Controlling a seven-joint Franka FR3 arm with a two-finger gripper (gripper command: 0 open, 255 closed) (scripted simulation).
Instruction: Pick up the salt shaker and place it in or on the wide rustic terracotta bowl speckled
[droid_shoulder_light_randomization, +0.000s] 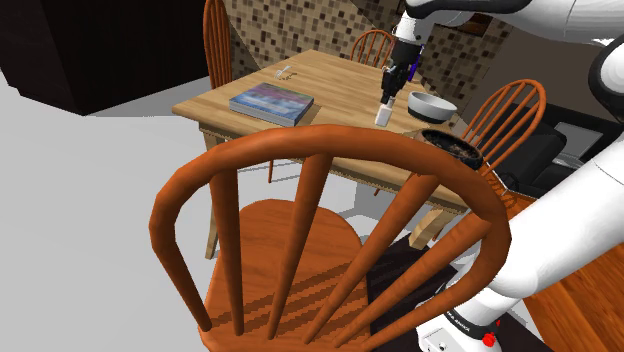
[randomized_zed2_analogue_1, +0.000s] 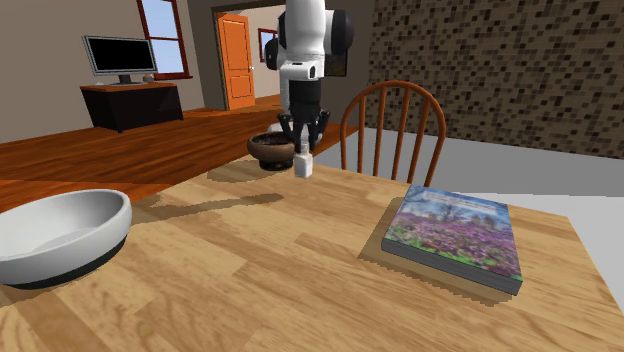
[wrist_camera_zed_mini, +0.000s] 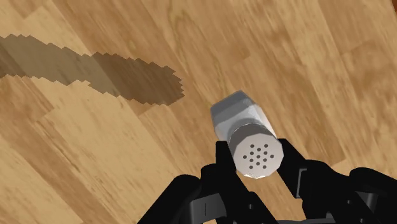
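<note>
Jaws clasp the white salt shaker (wrist_camera_zed_mini: 247, 130) near the dark bowl (randomized_zed2_analogue_1: 273, 150) at the table (randomized_zed2_analogue_1: 250, 270) edge; open wood surrounds the shaker.

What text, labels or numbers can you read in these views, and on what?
None can be read outright.
arm: small dark lettering near its base, too small to read.
book: pictured cover, no legible title.
</note>
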